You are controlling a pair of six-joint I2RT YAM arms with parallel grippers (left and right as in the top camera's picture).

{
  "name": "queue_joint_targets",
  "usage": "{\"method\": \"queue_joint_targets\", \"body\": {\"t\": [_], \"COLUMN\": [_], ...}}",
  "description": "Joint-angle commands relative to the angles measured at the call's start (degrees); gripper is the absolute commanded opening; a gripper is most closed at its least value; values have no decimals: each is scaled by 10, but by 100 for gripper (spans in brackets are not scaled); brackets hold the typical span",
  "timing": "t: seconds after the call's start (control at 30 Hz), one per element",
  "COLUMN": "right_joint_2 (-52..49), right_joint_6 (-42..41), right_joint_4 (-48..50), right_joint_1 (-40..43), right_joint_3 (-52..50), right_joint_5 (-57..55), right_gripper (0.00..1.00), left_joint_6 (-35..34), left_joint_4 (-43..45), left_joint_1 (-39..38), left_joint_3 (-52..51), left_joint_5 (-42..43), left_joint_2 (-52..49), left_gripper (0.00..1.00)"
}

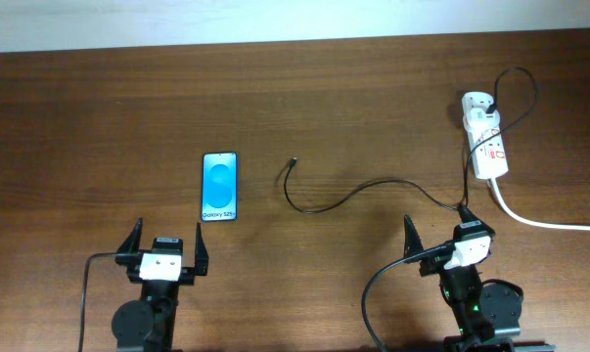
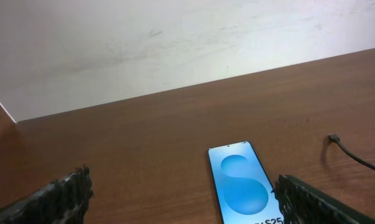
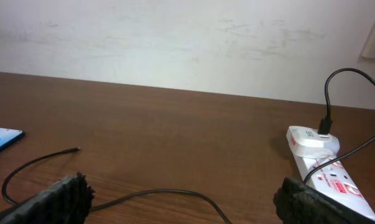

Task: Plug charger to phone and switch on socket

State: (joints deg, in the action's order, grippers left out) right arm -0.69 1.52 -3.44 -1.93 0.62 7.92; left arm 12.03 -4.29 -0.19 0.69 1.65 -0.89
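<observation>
The phone (image 1: 219,186) lies flat on the brown table, screen blue with "Galaxy S25". It also shows in the left wrist view (image 2: 244,183), just ahead of the right finger. The black charger cable (image 1: 353,196) snakes from its loose connector tip (image 1: 293,161) to the white plug adapter (image 1: 477,102) on the socket strip (image 1: 488,137). My left gripper (image 1: 163,249) is open and empty, near the table's front edge below the phone. My right gripper (image 1: 441,235) is open and empty, with the cable (image 3: 168,194) lying on the table beyond its fingers and the strip (image 3: 327,168) at its right.
The strip's thick white cord (image 1: 549,223) runs off to the right edge. A pale wall (image 2: 175,43) rises behind the table's far edge.
</observation>
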Motion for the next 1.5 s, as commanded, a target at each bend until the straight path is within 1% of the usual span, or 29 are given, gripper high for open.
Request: {"method": "queue_joint_targets", "body": {"t": [0.0,0.2,0.27,0.53,0.63,0.9,0.93,1.03,1.13,1.27,1.3,1.33,1.47], "right_joint_2": [4,4,4,4,4,4,4,4,4,4,4,4,4], "right_joint_6": [-2,-2,-2,-2,-2,-2,-2,-2,-2,-2,-2,-2,-2], "right_joint_4": [-3,-3,-3,-3,-3,-3,-3,-3,-3,-3,-3,-3,-3], "right_joint_1": [-3,-3,-3,-3,-3,-3,-3,-3,-3,-3,-3,-3,-3], "right_joint_3": [-3,-3,-3,-3,-3,-3,-3,-3,-3,-3,-3,-3,-3], "right_joint_5": [-9,-9,-9,-9,-9,-9,-9,-9,-9,-9,-9,-9,-9], "right_gripper": [98,98,98,98,98,98,98,98,98,98,98,98,98], "left_joint_6": [7,7,7,7,7,7,-2,-60,-64,-66,-94,-115,-115], "left_joint_4": [-3,-3,-2,-5,-4,7,7,8,6,8,9,12,25], "left_joint_1": [2,2,2,2,2,2,2,2,2,2,2,3,3], "left_joint_3": [-2,-2,-2,-2,-2,-2,-2,-2,-2,-2,-2,-2,2], "left_joint_5": [2,1,-26,-25,-4,-4,-4,-4,-4,70,78,73,64], "left_joint_2": [5,5,5,5,5,5,5,5,5,5,5,5,5], "left_gripper": [99,99,99,99,99,99,99,99,99,99,99,99,99]}}
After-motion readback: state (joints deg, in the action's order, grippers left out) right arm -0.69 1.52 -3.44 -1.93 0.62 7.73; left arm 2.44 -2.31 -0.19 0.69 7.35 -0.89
